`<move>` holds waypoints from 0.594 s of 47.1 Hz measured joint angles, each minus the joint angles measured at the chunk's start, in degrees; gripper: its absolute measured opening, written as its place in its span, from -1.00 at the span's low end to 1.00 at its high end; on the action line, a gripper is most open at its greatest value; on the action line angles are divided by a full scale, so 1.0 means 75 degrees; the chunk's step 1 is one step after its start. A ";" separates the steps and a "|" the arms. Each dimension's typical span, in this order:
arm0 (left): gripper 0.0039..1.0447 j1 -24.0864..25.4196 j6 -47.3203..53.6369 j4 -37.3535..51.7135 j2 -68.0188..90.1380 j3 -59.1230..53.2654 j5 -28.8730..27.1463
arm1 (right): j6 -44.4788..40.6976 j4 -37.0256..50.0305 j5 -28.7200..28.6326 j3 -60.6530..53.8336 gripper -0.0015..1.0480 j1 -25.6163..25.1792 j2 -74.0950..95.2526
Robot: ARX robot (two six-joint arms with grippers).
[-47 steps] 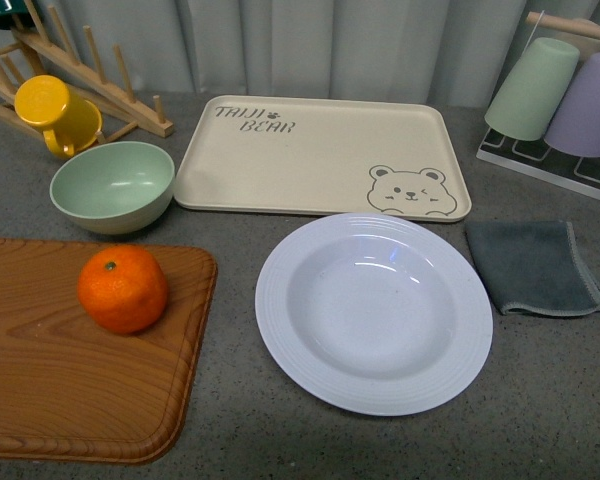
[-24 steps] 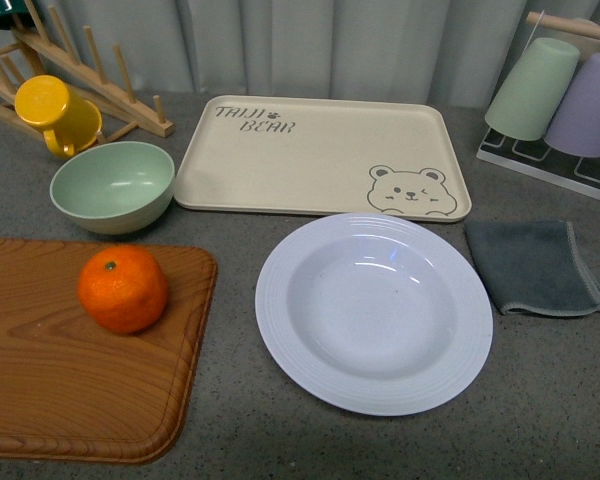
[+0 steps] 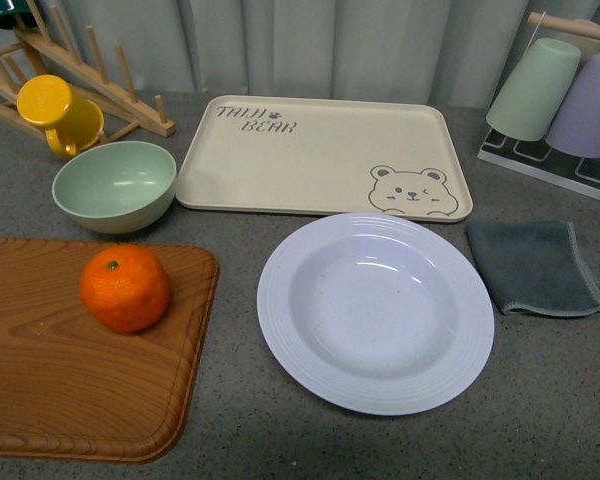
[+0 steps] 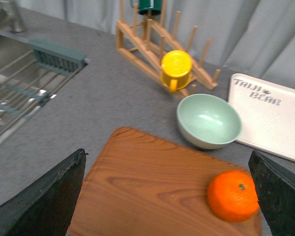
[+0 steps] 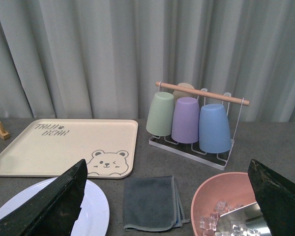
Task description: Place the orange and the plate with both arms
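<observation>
The orange [image 3: 125,288] sits on a wooden cutting board [image 3: 70,380] at the front left. It also shows in the left wrist view [image 4: 233,195], close to one finger of my open left gripper [image 4: 169,196], which hangs above the board. The white ridged plate [image 3: 375,312] lies empty in the middle front. Its edge shows in the right wrist view [image 5: 96,211]. My right gripper [image 5: 169,206] is open, high above the grey cloth [image 5: 151,202]. Neither arm shows in the front view.
A cream bear tray [image 3: 325,157] lies behind the plate. A mint bowl [image 3: 113,186], a yellow mug [image 3: 58,112] and a wooden rack [image 3: 80,70] are at the back left. A cup rack [image 3: 565,105] and grey cloth [image 3: 533,267] are on the right. A pink bowl with ice [image 5: 231,209] and a sink [image 4: 14,93] show too.
The front view has shifted very slightly; the objects themselves have not moved.
</observation>
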 joint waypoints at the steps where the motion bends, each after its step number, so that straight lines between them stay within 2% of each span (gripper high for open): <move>1: 0.88 -0.0029 -0.0096 0.0391 0.0600 0.0160 0.0254 | 0.0000 0.0000 0.0003 0.0000 0.83 0.0000 0.0000; 6: 0.88 -0.0452 -0.0012 0.1941 0.3529 0.0988 0.0985 | 0.0000 0.0000 0.0003 0.0000 0.83 0.0000 0.0000; 9: 0.88 -0.0603 -0.0041 0.2212 0.4558 0.1343 0.1032 | 0.0000 0.0000 0.0003 0.0000 0.83 0.0000 0.0000; 20: 0.88 -0.0912 -0.0020 0.2384 0.7181 0.2489 0.0842 | 0.0000 0.0000 0.0003 0.0000 0.83 0.0000 0.0000; 28: 0.88 -0.1020 -0.0122 0.2264 0.8402 0.2999 0.1049 | 0.0003 0.0000 0.0003 0.0000 0.83 0.0000 0.0000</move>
